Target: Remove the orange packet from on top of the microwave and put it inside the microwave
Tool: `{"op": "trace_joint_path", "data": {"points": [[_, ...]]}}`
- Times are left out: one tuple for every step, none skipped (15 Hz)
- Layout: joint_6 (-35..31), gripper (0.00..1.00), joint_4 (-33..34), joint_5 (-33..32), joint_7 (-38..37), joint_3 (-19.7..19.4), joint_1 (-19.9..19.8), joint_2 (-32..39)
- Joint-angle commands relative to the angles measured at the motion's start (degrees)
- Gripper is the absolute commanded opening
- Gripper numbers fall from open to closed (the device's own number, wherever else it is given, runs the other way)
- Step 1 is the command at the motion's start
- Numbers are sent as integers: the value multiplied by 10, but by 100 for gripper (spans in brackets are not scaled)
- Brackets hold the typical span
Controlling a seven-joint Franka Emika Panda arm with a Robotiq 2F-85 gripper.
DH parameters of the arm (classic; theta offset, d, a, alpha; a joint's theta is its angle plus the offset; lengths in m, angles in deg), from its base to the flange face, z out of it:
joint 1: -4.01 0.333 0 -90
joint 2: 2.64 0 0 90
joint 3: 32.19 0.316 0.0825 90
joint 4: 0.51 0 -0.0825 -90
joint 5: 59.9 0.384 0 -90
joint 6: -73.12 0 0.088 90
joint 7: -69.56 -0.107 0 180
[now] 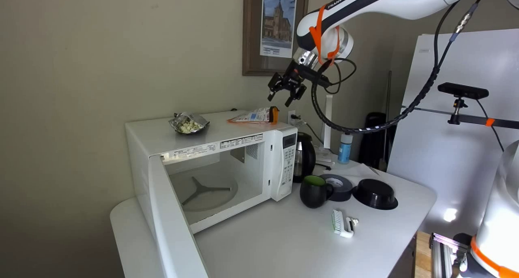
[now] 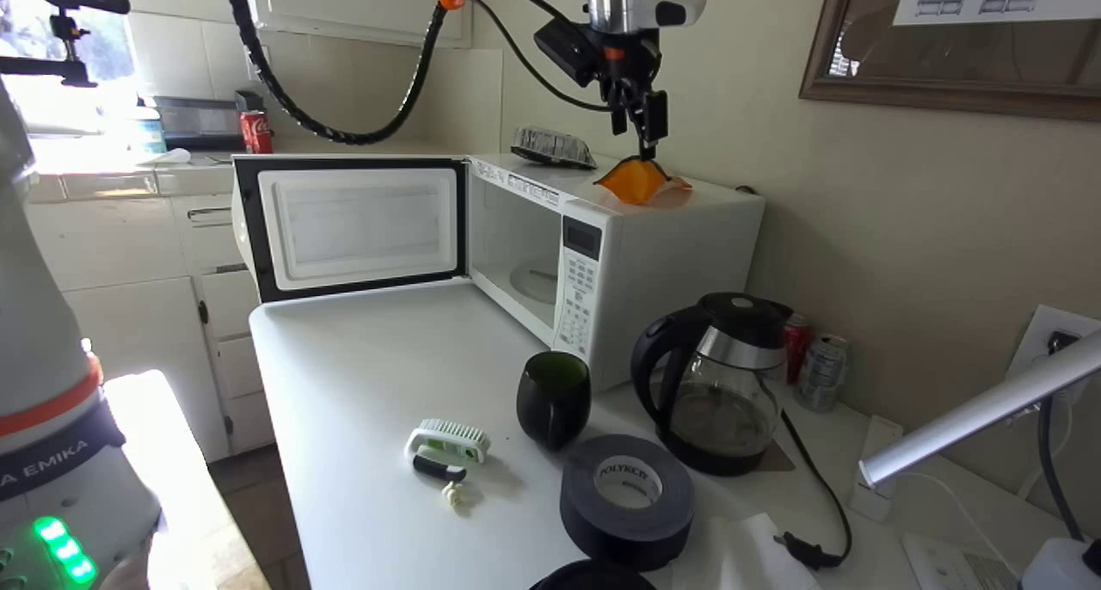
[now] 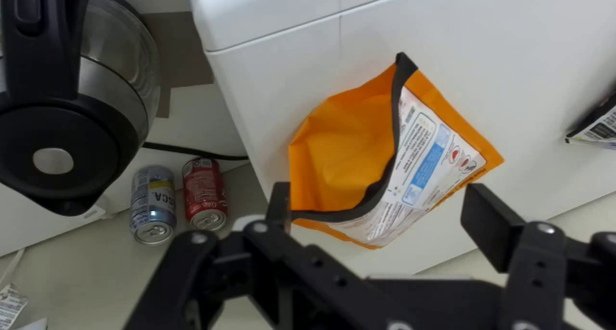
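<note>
Hanging above the microwave (image 1: 231,131), the gripper (image 1: 279,100) is spread wide, holding nothing. Below it, the orange packet (image 1: 258,115) lies on the microwave's top, mouth gaping. In an exterior view, a silvery bag (image 1: 199,120) of pale bits (image 1: 189,127) sits to its left; the door (image 1: 171,221), near and left, stands open.

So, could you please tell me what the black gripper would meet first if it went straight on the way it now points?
Probably the orange-and-white flexible packet lying on the white boxy microwave: the wrist view shows the packet ahead of the open gripper, though exact depth is unclear.
</note>
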Motion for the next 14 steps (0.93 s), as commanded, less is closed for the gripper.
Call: {"op": "trace_joint_path", "data": {"points": [[-13,88,16,35,4,9,1,29],[-17,84,18,42,5,11,0,34],[-20,78,20,47,5,14,0,38],[-20,70,23,49,5,16,-1,42],[-20,51,26,52,5,17,-1,45],[-18,45,29,53,5,19,-2,48],[-17,45,32,54,4,20,-2,51],[-16,36,33,54,4,21,-2,52],[-16,28,34,54,4,22,-3,54],[-16,19,36,53,3,22,-3,55],[-16,12,37,53,3,22,-3,56],[-16,5,38,53,4,23,-4,57],[-15,0,38,53,5,23,-4,57],[-15,0,38,53,5,23,-4,56]]}}
